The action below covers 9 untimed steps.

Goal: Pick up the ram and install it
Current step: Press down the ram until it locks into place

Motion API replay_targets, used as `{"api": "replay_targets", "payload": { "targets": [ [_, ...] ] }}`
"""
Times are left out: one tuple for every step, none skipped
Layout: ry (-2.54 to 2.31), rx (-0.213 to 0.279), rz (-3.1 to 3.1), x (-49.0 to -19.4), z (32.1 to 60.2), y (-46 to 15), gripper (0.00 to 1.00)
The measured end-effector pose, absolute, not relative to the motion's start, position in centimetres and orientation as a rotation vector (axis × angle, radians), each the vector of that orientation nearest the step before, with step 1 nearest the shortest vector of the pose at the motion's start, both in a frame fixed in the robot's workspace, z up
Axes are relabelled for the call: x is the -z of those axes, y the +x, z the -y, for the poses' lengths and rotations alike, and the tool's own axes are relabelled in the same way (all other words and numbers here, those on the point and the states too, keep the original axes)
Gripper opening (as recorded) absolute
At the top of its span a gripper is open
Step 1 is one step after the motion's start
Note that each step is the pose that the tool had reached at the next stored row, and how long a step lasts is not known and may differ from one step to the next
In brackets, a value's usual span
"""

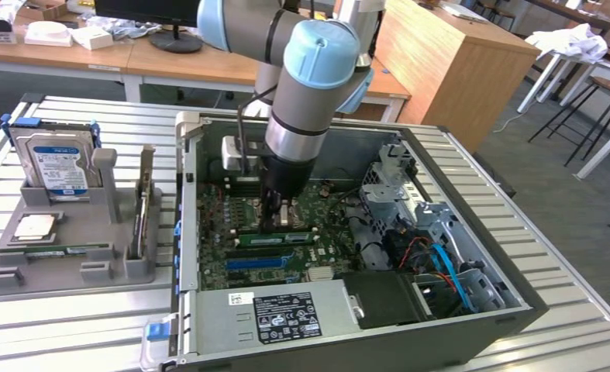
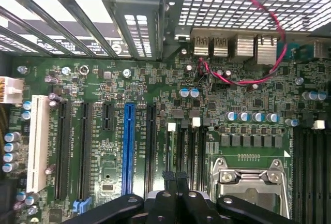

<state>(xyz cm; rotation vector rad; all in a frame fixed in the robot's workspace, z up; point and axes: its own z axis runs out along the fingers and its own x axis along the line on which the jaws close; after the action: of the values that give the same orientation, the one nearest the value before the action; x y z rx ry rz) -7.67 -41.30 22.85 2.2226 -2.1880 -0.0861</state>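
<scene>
Claw (image 2: 174,180) is pressed together, nothing visibly pinched, low over the motherboard (image 2: 155,105) inside the open PC case (image 1: 511,310) on the worktop (image 1: 77,318). Ram (image 1: 273,238) looks already laid in its slot right under the tips, so I'd call this the seating step. Judgement: finishing needs square downward pressure until it locks.
</scene>
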Motion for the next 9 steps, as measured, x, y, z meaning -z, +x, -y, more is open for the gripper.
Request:
{"api": "replay_targets", "payload": {
  "targets": [
    [2.223, 0.086, 2.188, -23.0, 41.3, -7.7, 0.1],
    [2.223, 0.086, 2.188, -23.2, 41.3, -7.7, 0.1],
    [2.223, 0.086, 2.188, -23.5, 41.3, -7.7, 0.1],
    [2.223, 0.086, 2.188, -23.8, 41.3, -7.7, 0.1],
    [2.223, 0.086, 2.188, -24.1, 41.3, -7.7, 0.1],
    [2.222, 0.086, 2.188, -24.4, 41.3, -7.7, 0.1],
    [2.222, 0.086, 2.188, -24.7, 41.3, -7.7, 0.1],
    [2.223, 0.086, 2.188, -24.9, 41.3, -7.7, 0.1],
    [2.222, 0.086, 2.188, -25.2, 41.3, -7.7, 0.1]
  ]
}}
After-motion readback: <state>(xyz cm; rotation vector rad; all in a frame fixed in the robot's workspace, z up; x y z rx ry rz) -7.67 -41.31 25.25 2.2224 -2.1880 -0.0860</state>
